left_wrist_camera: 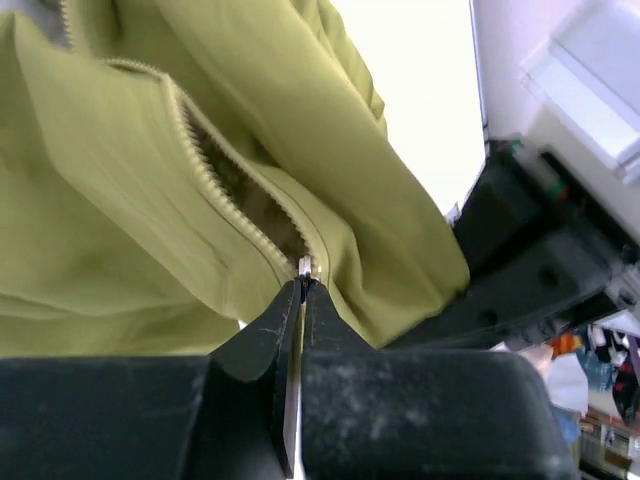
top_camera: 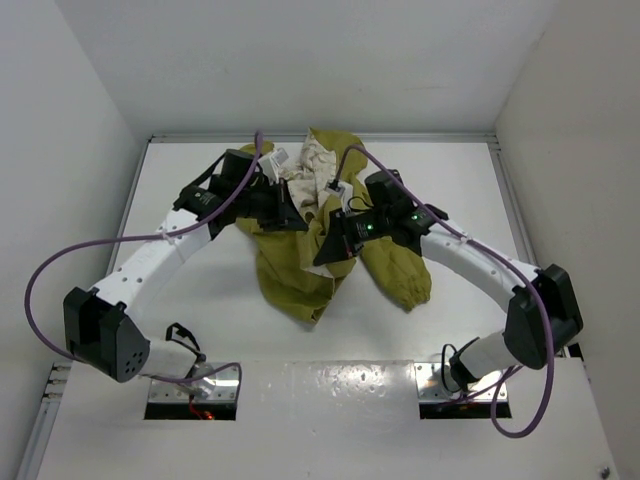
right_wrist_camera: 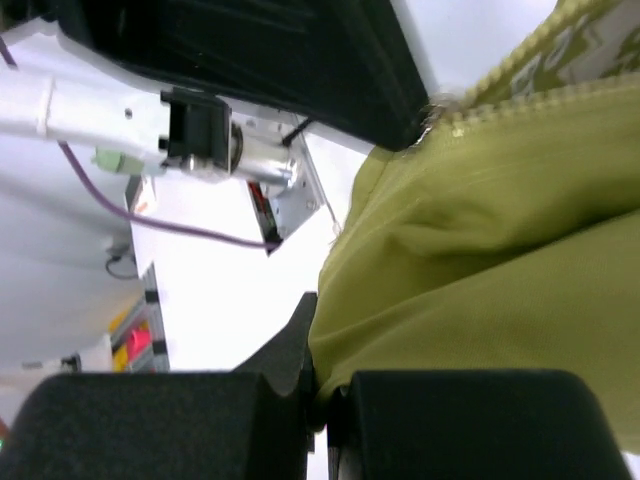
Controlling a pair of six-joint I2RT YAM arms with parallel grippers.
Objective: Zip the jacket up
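On the near side of the jacket, bare surface is seen, so room is left there for pulling. The jacket is laid out on the surface, between the two arms. At the jacket's middle, a fold of its cloth is squeezed tight by the right fingers. Just beside that, the small metal zip pull is pinched by the left fingers. Past the pull, the two rows of zip teeth are parted, so the job is judged not finished. How much is closed below the pull is hidden. At the jacket's far end the cream lining is shown, and the far edge of the surface is close behind it. More bare surface is found to the jacket's left and right.
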